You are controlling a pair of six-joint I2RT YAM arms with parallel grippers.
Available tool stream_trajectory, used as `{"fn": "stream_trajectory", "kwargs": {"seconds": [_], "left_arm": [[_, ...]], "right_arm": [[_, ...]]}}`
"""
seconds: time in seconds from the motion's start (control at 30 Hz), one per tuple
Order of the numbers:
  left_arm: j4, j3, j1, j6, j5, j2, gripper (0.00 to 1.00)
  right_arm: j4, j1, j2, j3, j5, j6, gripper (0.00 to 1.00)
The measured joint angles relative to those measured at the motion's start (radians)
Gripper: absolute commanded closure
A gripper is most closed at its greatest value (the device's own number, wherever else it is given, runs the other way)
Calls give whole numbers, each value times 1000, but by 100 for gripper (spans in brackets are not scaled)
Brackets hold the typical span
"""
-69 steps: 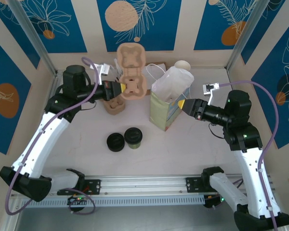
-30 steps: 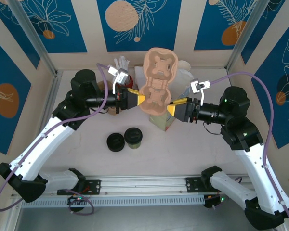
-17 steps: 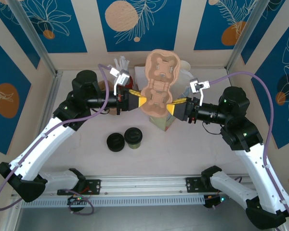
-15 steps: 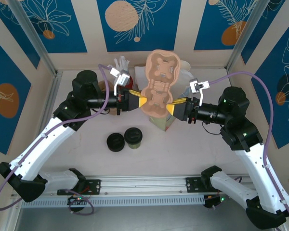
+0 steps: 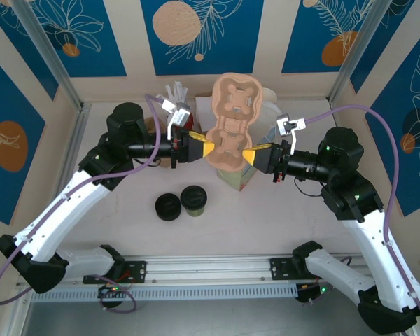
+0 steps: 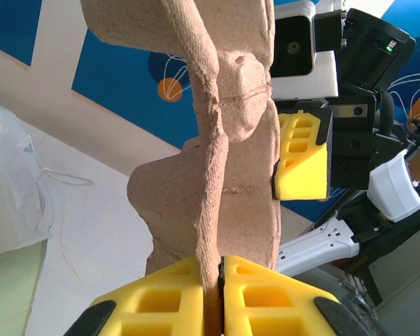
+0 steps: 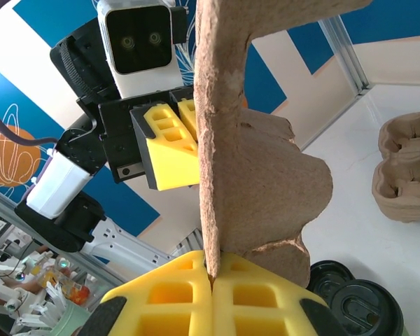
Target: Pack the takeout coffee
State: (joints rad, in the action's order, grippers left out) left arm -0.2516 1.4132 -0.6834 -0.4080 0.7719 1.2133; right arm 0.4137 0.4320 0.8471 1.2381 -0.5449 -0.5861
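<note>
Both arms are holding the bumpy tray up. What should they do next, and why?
Probably lower the tray together toward the bag just under it: the left gripper and right gripper each pinch one edge, and the coffee sits on the table, unpacked.

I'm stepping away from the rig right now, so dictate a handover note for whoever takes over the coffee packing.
Left gripper: shut on one edge of the pulp cup carrier.
Right gripper: shut on the opposite edge.
Carrier hangs in the air over the green paper bag.
Takeout coffee, lidded, stands on the table beside the pile of black lids.
Done: carrier is off the table.
Left: carrier and coffee not yet in the bag.
</note>
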Motion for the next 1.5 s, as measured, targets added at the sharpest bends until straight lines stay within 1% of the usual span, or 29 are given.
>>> {"fn": "stream_trajectory", "kwargs": {"seconds": [0.03,0.07,0.13,0.2,0.23,0.27,0.4,0.6,0.67,0.83,1.0,1.13,1.33,1.5], "left_arm": [[-1,0,-2,2,-5,0,75],[-2,0,-3,6,-6,0,64],[-7,0,-9,18,-11,0,46],[-24,1,-13,31,-22,-1,35],[-32,2,-14,39,-29,-2,30],[-46,2,-14,53,-42,-6,28],[-105,21,-15,87,-97,-24,26],[-196,121,-18,158,-203,-36,26],[-233,161,-19,192,-248,-36,27],[-315,228,-31,307,-339,-26,29],[-371,237,-52,443,-418,0,30],[-409,237,-62,548,-441,45,29],[-493,239,-88,735,-441,103,30],[-539,239,-98,840,-441,122,31]], "right_arm": [[2,0,-2,0,2,0,100],[5,0,-2,0,7,0,100],[7,1,-2,0,14,0,100],[11,1,-2,0,21,0,100],[15,1,-2,0,24,0,100],[21,1,-2,0,30,-1,100],[50,1,1,5,56,-7,100],[127,1,37,54,86,-8,100],[160,1,57,72,90,-8,100],[231,5,110,96,83,-12,100],[305,34,142,96,63,-6,100],[353,65,158,97,46,-3,100],[388,118,179,97,40,-4,100],[408,141,208,96,40,-4,100]]}}
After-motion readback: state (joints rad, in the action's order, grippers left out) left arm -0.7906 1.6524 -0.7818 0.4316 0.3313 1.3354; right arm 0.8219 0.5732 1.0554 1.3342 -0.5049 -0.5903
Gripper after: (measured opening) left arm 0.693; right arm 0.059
